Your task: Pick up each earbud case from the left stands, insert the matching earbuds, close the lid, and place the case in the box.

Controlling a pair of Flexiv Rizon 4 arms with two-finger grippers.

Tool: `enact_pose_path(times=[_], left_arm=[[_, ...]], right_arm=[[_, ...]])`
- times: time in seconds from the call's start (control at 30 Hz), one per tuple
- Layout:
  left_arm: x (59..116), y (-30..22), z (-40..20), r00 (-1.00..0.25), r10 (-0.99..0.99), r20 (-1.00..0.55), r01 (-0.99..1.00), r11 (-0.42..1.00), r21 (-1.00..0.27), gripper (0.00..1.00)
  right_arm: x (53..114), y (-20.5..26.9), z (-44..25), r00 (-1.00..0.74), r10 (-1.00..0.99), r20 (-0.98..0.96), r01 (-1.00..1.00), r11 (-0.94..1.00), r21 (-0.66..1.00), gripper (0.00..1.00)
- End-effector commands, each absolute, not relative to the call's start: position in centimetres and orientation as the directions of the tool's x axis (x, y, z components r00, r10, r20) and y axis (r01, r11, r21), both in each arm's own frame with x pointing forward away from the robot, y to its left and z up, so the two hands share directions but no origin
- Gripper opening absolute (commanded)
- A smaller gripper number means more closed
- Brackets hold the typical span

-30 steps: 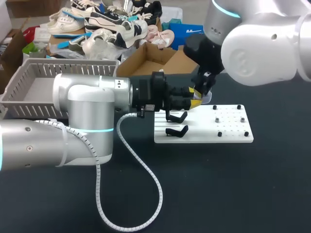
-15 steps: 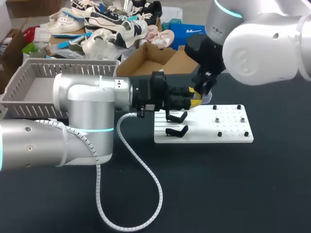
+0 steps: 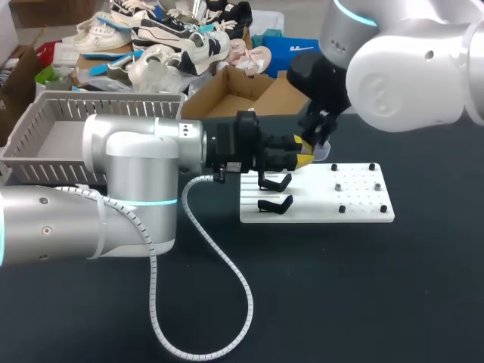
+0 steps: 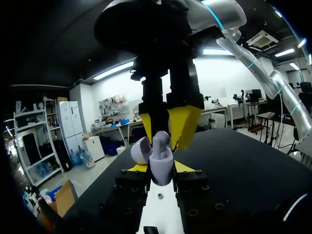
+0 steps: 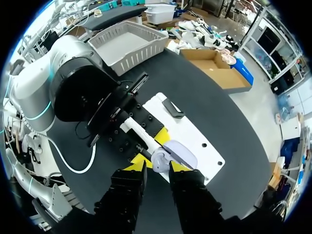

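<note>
While left arm (image 3: pixel 144 178) lies level, jaws clamping the open earbud case (image 4: pixel 161 165), right arm (image 3: pixel 408 76) angles down onto it, jaws' state unclear.

Left hand (image 4: pixel 161 168) level, clamped tight; right hand (image 5: pixel 157 166) directly above it, pointing down.

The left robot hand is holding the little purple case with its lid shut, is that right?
Not quite. The left gripper does hold the little purple case, but its lid is open, swung off to one side of the body. The left wrist view shows it.
</note>
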State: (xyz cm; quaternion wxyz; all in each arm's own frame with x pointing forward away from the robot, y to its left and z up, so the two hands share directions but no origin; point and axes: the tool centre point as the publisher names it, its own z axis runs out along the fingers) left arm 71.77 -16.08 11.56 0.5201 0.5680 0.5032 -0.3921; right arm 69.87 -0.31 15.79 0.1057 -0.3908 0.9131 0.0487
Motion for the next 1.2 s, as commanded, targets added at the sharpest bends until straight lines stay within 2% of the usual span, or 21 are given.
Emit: enact_pose_path(times=[0.03,0.57,1.2], left_arm=[[71.5,-16.1,11.6,0.187,0.164,-0.968,0.979,0.053,0.198,0.0],[71.5,-16.1,11.6,0.187,0.164,-0.968,0.979,0.053,0.198,0.0],[71.5,-16.1,11.6,0.187,0.164,-0.968,0.979,0.053,0.198,0.0]], right_arm=[[69.6,-0.6,16.0,-0.674,-0.7,-0.237,-0.72,0.694,-0.001,0.28],[69.3,-1.2,17.6,-0.685,-0.679,-0.264,-0.699,0.715,-0.025,0.3],[74.3,-3.1,18.1,-0.734,-0.57,-0.371,-0.615,0.789,0.005,0.31]])
